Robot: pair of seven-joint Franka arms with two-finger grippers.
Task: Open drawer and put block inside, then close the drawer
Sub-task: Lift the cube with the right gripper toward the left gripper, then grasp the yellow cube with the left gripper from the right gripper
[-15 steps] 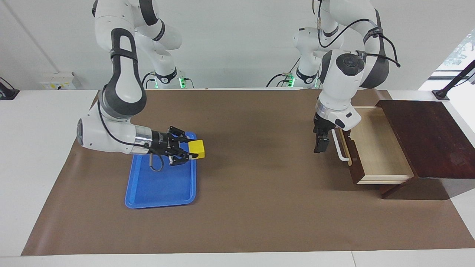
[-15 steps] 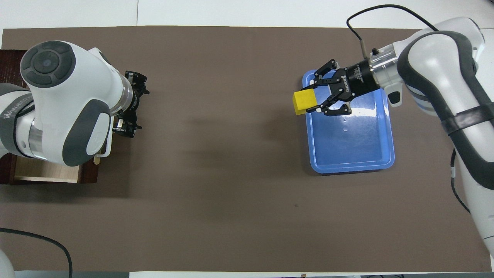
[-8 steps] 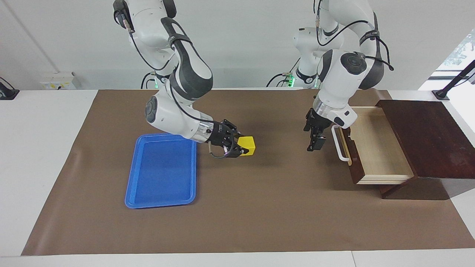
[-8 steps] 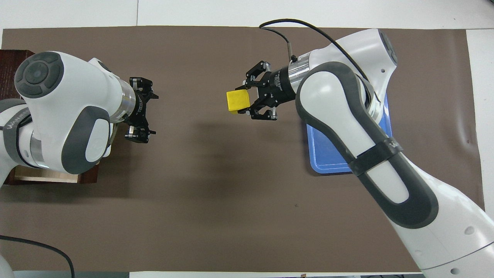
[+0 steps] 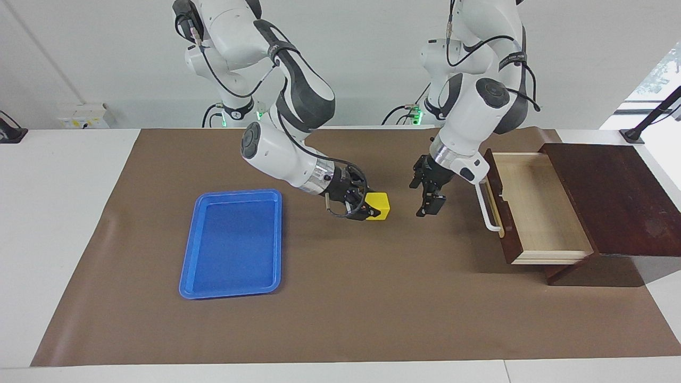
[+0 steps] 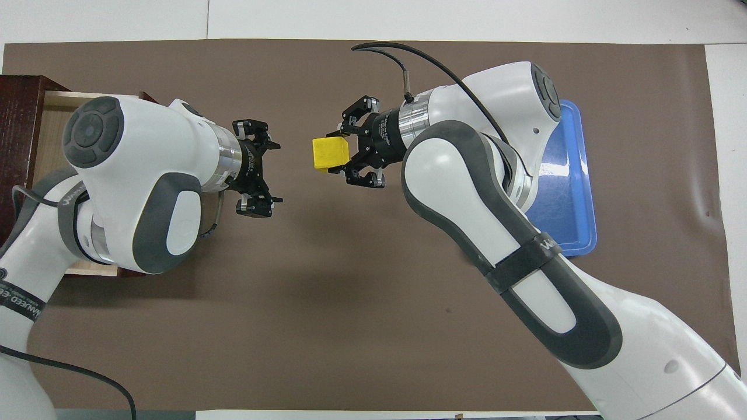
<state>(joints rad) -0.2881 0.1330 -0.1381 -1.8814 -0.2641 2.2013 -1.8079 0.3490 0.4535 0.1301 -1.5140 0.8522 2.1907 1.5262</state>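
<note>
Two arms meet mid-table w/ a handover shaping up.

Facing view: drawer (image 5: 537, 213) stands pulled out of its dark wooden box (image 5: 612, 197) at the left arm's end of the table, pale interior bare, white bar handle (image 5: 487, 207) facing the table's middle. Right gripper (image 5: 370, 208) hangs over the brown mat (image 5: 340, 298) between blue tray (image 5: 231, 242) and drawer, fingers clamped on the block (image 5: 379, 205), which is off the mat. Left gripper (image 5: 430, 198) hangs over the mat just in front of the handle, fingers spread, nothing in them, near the block but apart from it. Tray holds nothing.

Overhead view: right gripper (image 6: 341, 153) points toward the left arm's end, block (image 6: 330, 153) at its tips, fingers pinching it from two sides. Left gripper (image 6: 271, 169) faces it, fingers wide apart, a gap of mat between them. Drawer (image 6: 52, 116) mostly hidden under the left arm.

Step, as I judge: opening is done; block is in transit, prob. a pass from right to left. Next move calls for left fingers to line up round the block's free faces, close, and only then for the right to let go; block is then carried over the open drawer.

Writing: part of a grey word on the left arm's cuff and white lettering on both black arm straps, only partly readable.
</note>
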